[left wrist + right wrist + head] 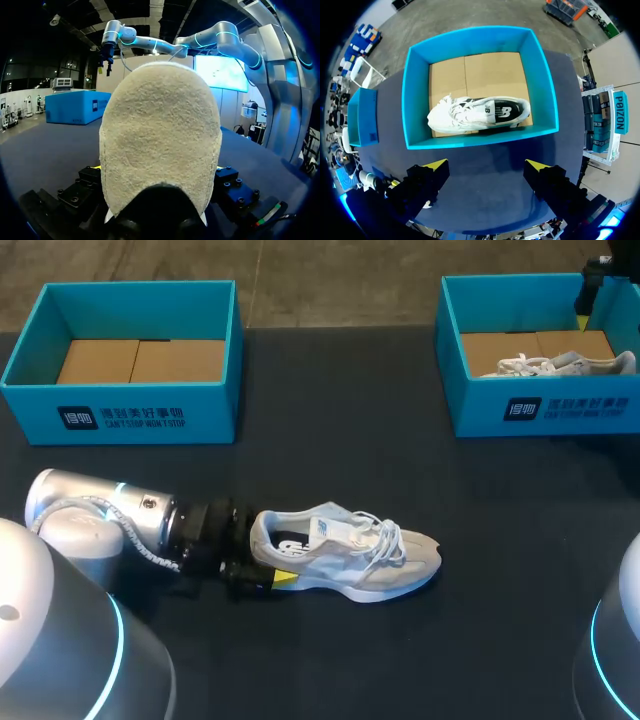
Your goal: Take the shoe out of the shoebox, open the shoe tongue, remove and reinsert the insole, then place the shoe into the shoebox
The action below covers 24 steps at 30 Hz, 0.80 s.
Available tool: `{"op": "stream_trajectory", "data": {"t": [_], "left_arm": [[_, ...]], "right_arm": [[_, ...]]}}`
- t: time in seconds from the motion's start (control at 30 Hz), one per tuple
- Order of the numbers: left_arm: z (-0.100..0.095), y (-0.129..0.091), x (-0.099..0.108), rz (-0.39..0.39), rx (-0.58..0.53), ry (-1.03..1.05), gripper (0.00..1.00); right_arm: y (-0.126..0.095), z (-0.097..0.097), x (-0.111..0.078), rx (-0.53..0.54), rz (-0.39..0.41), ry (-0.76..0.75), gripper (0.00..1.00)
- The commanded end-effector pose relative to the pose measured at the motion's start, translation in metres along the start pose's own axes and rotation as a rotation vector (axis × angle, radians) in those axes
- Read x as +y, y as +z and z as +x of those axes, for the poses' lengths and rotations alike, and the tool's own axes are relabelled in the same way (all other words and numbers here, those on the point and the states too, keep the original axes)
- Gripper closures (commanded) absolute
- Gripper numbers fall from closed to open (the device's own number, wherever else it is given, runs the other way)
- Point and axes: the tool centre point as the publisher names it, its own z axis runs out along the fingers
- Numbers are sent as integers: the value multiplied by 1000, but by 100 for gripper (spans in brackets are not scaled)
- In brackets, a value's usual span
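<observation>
A white sneaker [350,550] stands on its sole on the dark table, toe pointing right. My left gripper [274,558] is at its heel, one yellow tip showing beside the sole. In the left wrist view the pale heel [160,145] fills the space between the widely spread fingers, and I see no squeeze on it. My right gripper [487,167] hangs open and empty high above the right blue shoebox [415,100], which holds a second white shoe [480,114]. In the head view that gripper [588,310] sits over the box's back right corner.
An empty blue shoebox [215,315] with a cardboard floor stands at the back left. The right shoebox [450,335] stands at the back right. Dark table surface lies between the boxes and in front of the sneaker.
</observation>
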Motion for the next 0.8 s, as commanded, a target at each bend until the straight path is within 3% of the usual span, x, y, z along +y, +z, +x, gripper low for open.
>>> {"op": "stream_trajectory", "data": {"t": [0.03,0.8], "left_arm": [[-2,3,2,-7,-1,-6,100],[0,2,4,-12,13,-5,100]], "right_arm": [[0,0,-1,-1,-3,2,0],[0,0,-1,-1,-3,2,0]]}}
